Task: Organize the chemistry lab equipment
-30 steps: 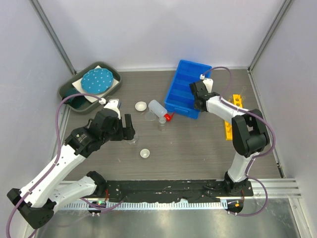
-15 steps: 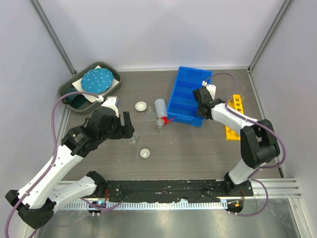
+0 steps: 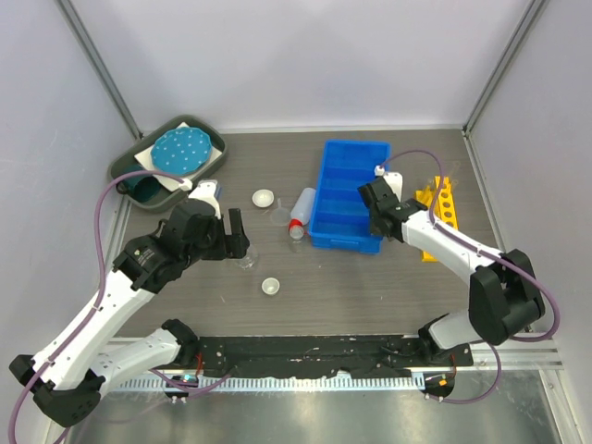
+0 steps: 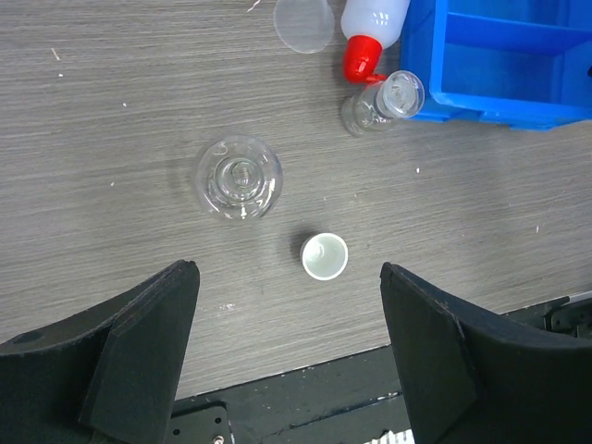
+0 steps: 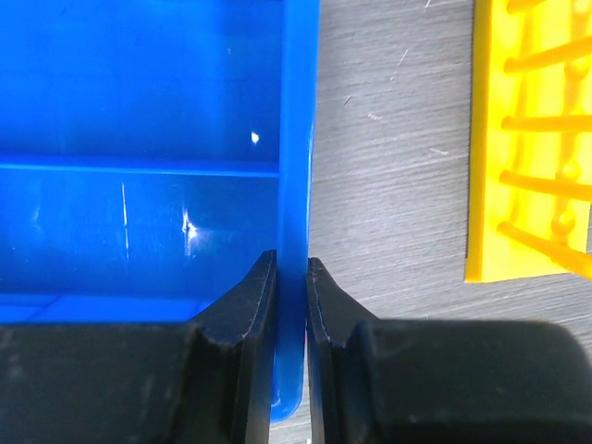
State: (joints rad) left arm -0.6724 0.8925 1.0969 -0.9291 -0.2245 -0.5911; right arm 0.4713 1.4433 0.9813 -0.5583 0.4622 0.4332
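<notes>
Top view: the blue divided bin [image 3: 349, 190] lies right of the frame's centre on the table [image 3: 351, 296]. The right gripper [image 3: 377, 220] is clamped on its right-hand wall near the lower corner. Just right of that arm lies the yellow holed rack [image 3: 437, 215], apart from the bin. The red-capped bottle [image 3: 302, 205] lies on its side against the bin's left wall, cap toward the lower edge of the frame. One white dish [image 3: 264, 198] sits left of the bottle, and a second white dish [image 3: 270, 286] sits lower, near the centre. The left gripper [image 3: 233, 239] hangs left of centre, jaws apart and holding nothing, with a glass flask [image 3: 245, 262] just below it. The dark green tray [image 3: 125, 171] with the teal dotted disc [image 3: 179, 149] is at the upper left.

Left wrist view: the two fingers stand wide apart at the lower corners. The flask stands upright left of centre, the second dish is at the centre, and a small beaker [image 4: 384, 100] stands upright by the bin's corner at the upper right, just under the bottle's cap.

Right wrist view: both fingers [image 5: 244, 319] press on the bin's thin wall at the bottom centre, with the rack at the right edge
</notes>
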